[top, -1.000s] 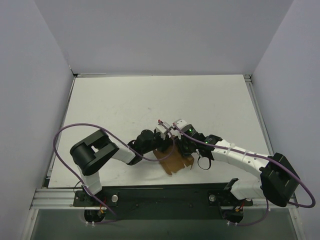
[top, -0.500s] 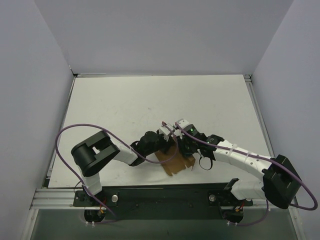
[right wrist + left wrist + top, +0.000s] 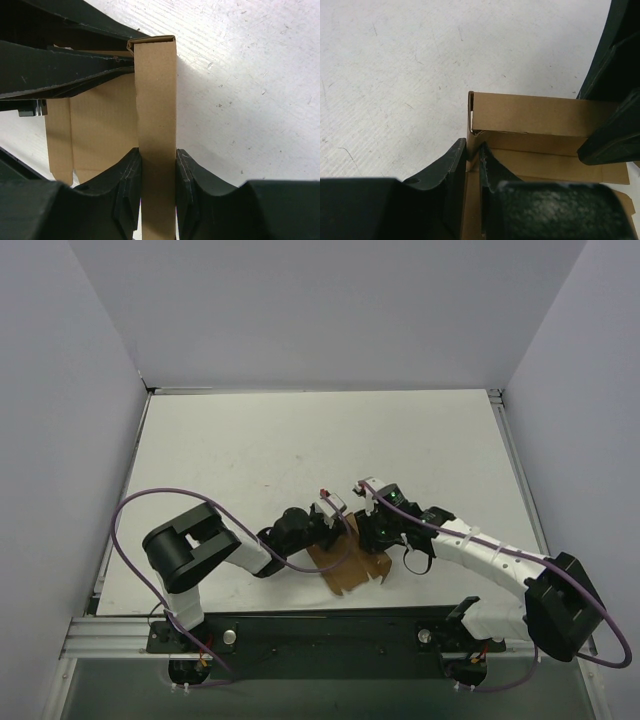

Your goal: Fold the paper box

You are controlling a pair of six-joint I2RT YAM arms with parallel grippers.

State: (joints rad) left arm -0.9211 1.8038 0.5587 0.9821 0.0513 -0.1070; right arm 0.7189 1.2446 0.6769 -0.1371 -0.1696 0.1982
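wrist views alone show fingers (image 3: 127, 187) pinching paper box (image 3: 156, 90) walls.

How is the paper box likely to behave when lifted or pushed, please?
Probably light: the paper box is thin card. It likely hinges at its creases rather than staying rigid, since one panel stands upright in the right gripper while the rest lies flat.

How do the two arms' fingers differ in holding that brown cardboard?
The left fingers sit nearly together on a thin edge of the paper box; the right fingers stand wider, around a folded strip. The left fingers reach in from the left, the right fingers from the right. Both grip the same box.
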